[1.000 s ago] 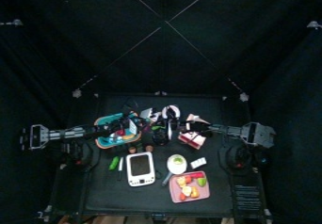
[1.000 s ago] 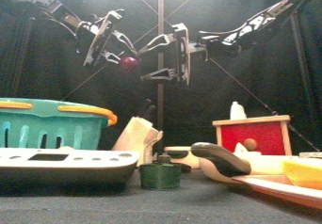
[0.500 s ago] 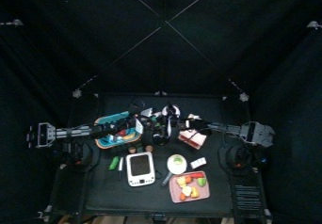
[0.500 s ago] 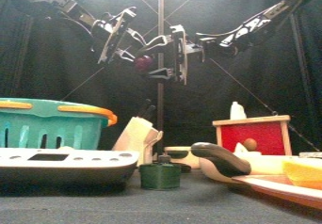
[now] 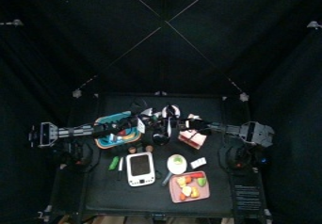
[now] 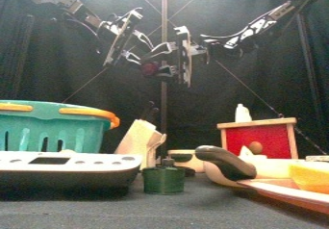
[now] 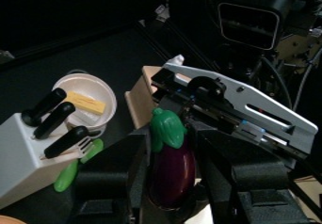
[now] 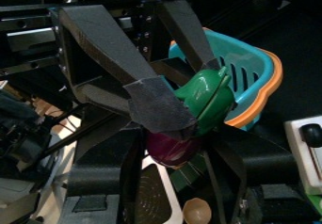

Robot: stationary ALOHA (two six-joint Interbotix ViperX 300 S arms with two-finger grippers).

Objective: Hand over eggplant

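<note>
The eggplant [image 6: 152,67], small, dark purple with a green cap, hangs high above the table between the two grippers. My left gripper [image 6: 134,42] is shut on it; in the left wrist view the eggplant [image 7: 172,171] sits between its jaws. My right gripper [image 6: 179,58] faces it from the right with jaws closed on the eggplant [image 8: 176,145]. In the top view both grippers meet over the table's middle, the left gripper [image 5: 146,125] and the right gripper [image 5: 168,126] close together.
Below on the table stand a teal basket [image 6: 52,127], a white rectangular device [image 6: 64,165], a small green bottle [image 6: 162,180], a red box [image 6: 257,137] and a plate of food [image 6: 302,183]. A white knife block [image 7: 38,138] and a bowl [image 7: 78,94] show below.
My left gripper has carried the eggplant to the right, up to my right gripper. The gap between the two grippers has closed.
</note>
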